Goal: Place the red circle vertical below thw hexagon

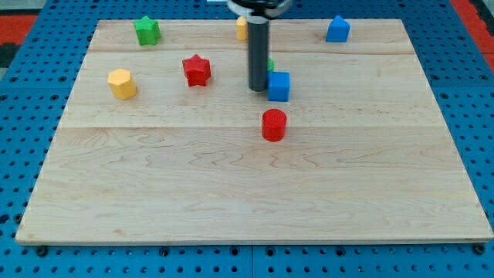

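Note:
The red circle (273, 124) is a short red cylinder standing near the middle of the wooden board (231, 185). The yellow hexagon (121, 83) stands at the view's left. My rod comes down from the view's top, and my tip (257, 89) rests above and slightly left of the red circle, apart from it. The tip is right beside the left side of a blue cube (279, 86). A green block (270, 66) is mostly hidden behind the rod and the blue cube.
A red star (197, 70) stands between the hexagon and my tip. A green star (147, 30) is at the top left, a yellow block (241, 28) sits partly behind the rod, and a blue house-shaped block (337, 29) is at the top right.

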`<state>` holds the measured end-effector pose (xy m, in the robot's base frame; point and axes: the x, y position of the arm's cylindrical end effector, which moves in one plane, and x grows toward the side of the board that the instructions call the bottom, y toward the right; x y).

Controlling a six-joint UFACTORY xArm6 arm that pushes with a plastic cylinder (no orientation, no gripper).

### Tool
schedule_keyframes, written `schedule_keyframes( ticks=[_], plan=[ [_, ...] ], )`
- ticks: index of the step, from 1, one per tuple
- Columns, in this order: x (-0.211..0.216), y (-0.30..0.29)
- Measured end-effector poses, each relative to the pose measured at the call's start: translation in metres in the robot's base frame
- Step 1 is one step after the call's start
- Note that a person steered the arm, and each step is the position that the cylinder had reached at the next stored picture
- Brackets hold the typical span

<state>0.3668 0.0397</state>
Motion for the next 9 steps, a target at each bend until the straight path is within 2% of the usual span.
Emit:
schedule_keyframes(
  ticks=[1, 2, 4, 8, 9],
  plan=[
    [0.025, 0.091],
    [0.027, 0.160],
    [0.027, 0.103],
    [0.017, 0.105],
    [0.023, 0.120]
  ],
)
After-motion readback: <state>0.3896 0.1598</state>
